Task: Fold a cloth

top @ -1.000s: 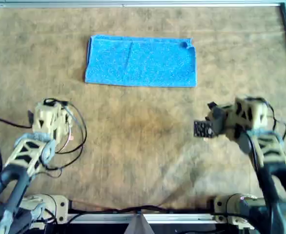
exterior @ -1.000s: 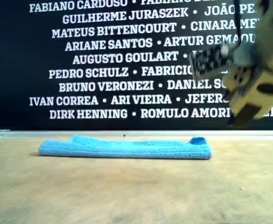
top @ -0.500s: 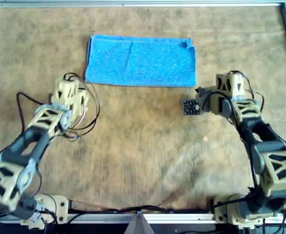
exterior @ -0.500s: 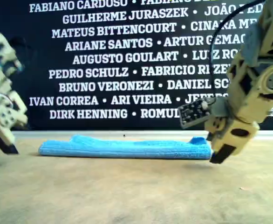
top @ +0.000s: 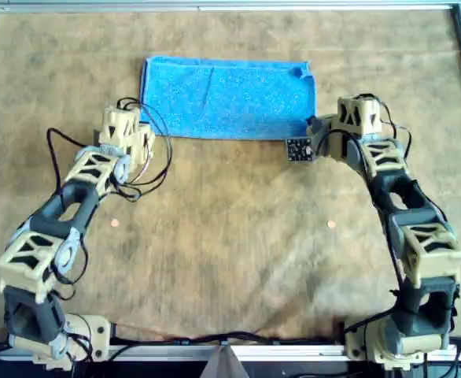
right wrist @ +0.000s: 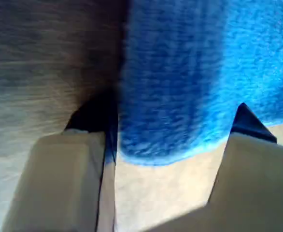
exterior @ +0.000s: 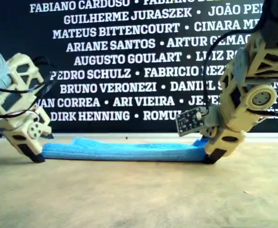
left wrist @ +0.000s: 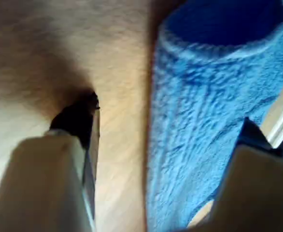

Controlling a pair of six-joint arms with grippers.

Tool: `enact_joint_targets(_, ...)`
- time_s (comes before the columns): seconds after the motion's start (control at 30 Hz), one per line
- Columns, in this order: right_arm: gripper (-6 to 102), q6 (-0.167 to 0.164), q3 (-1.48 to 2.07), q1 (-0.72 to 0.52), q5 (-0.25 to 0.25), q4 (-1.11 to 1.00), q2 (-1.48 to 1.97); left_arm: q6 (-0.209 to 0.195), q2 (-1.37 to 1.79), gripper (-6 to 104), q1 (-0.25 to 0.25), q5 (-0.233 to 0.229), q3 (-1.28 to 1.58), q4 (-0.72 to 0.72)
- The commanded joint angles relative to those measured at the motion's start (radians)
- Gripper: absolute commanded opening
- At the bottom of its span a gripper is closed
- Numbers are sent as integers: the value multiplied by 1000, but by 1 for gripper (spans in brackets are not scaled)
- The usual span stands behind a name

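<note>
The blue cloth (top: 226, 98) lies folded into a long rectangle at the far middle of the brown table, with a small upturned corner at the overhead view's far right. It looks flat and thick in the exterior view (exterior: 129, 151). My first gripper (top: 319, 131) is open at its near right corner, low on the table (exterior: 209, 156). In its wrist view (left wrist: 168, 116) the cloth's thick edge (left wrist: 194, 135) lies between the jaws. My second gripper (top: 140, 136) is open at the near left corner (exterior: 34, 156). The cloth corner (right wrist: 190, 82) sits between its jaws (right wrist: 170, 113).
A metal rail (top: 215, 8) frames the table. A black wall with white names (exterior: 129, 57) stands behind the far edge. A small black board (top: 297, 150) juts from the first arm. Loose cables (top: 148, 169) hang on the second arm.
Both arms have reached from the near side out to the cloth's near corners and come down to the table. The cloth has not moved.
</note>
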Motion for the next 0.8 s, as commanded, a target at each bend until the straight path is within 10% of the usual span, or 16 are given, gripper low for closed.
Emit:
enact_joint_targets(0.0, 94, 5, -109, 3, -2, -41, -17, 9, -21, 100, -12, 6, -118, -28)
enact_joint_targets(0.77, 94, -11, -218, 5, -2, -34, -89, 9, -304, 99, -2, -11, -462, -25)
